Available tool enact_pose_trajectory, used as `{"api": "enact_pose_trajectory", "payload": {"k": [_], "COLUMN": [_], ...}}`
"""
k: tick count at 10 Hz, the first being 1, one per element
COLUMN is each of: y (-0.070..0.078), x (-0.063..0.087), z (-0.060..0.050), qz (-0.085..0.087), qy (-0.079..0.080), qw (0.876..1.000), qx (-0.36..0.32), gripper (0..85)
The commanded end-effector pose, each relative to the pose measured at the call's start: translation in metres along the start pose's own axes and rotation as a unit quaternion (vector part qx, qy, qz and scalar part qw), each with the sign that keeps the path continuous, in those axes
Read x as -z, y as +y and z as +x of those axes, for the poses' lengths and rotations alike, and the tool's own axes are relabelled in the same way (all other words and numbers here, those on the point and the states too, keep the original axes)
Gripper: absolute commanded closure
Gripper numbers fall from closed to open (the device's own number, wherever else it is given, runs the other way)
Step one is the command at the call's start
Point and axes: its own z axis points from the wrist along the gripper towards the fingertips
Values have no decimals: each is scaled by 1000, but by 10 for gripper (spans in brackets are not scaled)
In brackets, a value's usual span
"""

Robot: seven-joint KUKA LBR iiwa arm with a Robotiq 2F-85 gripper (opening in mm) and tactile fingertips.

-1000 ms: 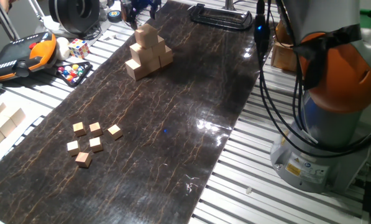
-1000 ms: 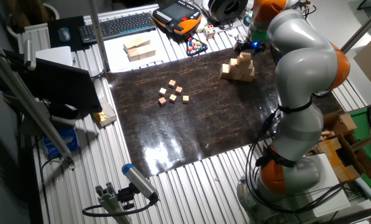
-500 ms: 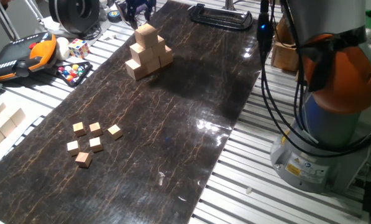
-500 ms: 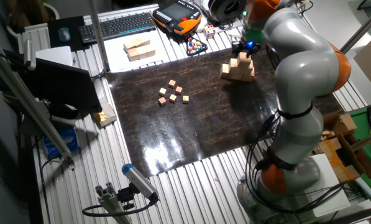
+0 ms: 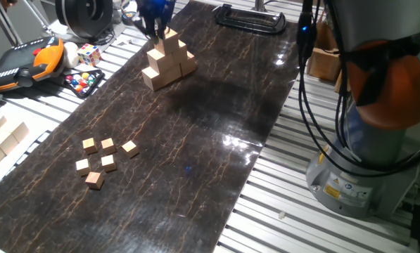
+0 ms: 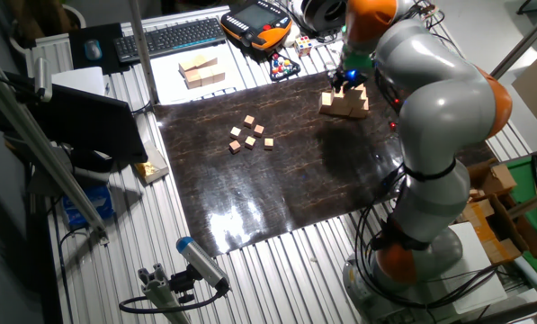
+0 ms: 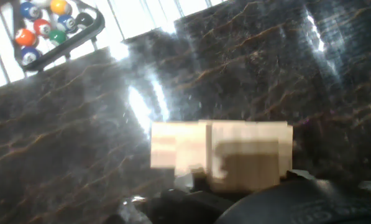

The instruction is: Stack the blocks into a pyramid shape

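Observation:
The six light-tan blocks (image 5: 169, 60) stand stacked as a pyramid at the far end of the dark mat (image 5: 195, 140), with one block on top. They also show in the other fixed view (image 6: 344, 101) and, blurred from above, in the hand view (image 7: 222, 152). My gripper (image 5: 157, 21) hovers just over the left side of the top block, blurred by motion. Its fingers are nearly closed and hold nothing. It also shows in the other fixed view (image 6: 344, 79). Dark parts of the hand fill the bottom of the hand view.
Six small wooden cubes (image 5: 104, 160) lie on the near left of the mat. Beside the mat are a puzzle cube (image 5: 88, 54), a rack of coloured balls (image 5: 83, 82), an orange teach pendant (image 5: 23, 63) and spare wood blocks (image 5: 2, 140). A black clamp (image 5: 248, 17) lies at the far end.
My gripper has moved from behind the pyramid's top to just over it, a little lower and to the left. The blocks have not moved.

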Motion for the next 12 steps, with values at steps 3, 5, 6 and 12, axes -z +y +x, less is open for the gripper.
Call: {"api": "enact_pose_trajectory", "payload": {"k": [3,5,6,12], "y": [6,4,5,8], "x": [-2,2,2,-1], "z": [15,22,24,33], "qz": [-5,-1,3,4], "qy": [15,25,23,17], "qw": [1000,999,999,998], "qx": [22,32,38,61], "gripper": [843,843,843,843]}}
